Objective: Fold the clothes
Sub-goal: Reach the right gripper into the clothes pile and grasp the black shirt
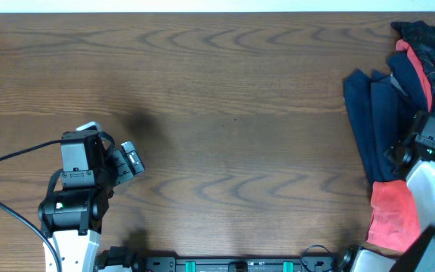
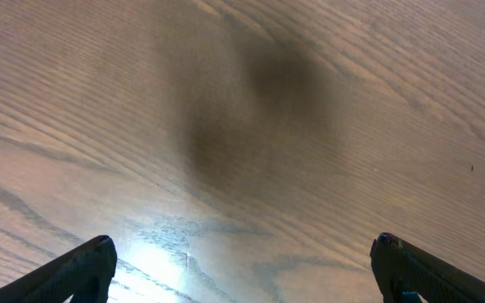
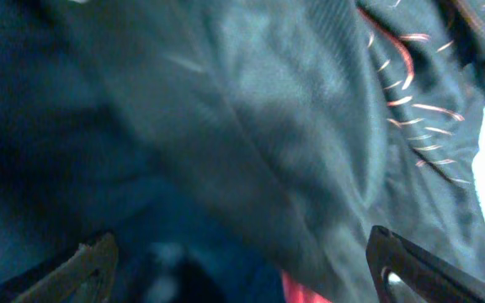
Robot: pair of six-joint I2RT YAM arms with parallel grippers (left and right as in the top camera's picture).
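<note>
Soft crumpled clothes (image 1: 390, 94) heaped at the right edge of a wood-grain desk (image 1: 225, 91), navy garment (image 1: 368, 132) above red garment (image 1: 395, 215) near the front corner, black jersey (image 1: 429, 38) with thin orange lines at the far corner; right gripper (image 3: 241, 244) spread wide over dark folds; left gripper (image 2: 242, 252) released above bare wood.

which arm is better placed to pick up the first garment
Right. The right gripper hangs open over the clothes pile; the left gripper is over the table, far from it.
</note>
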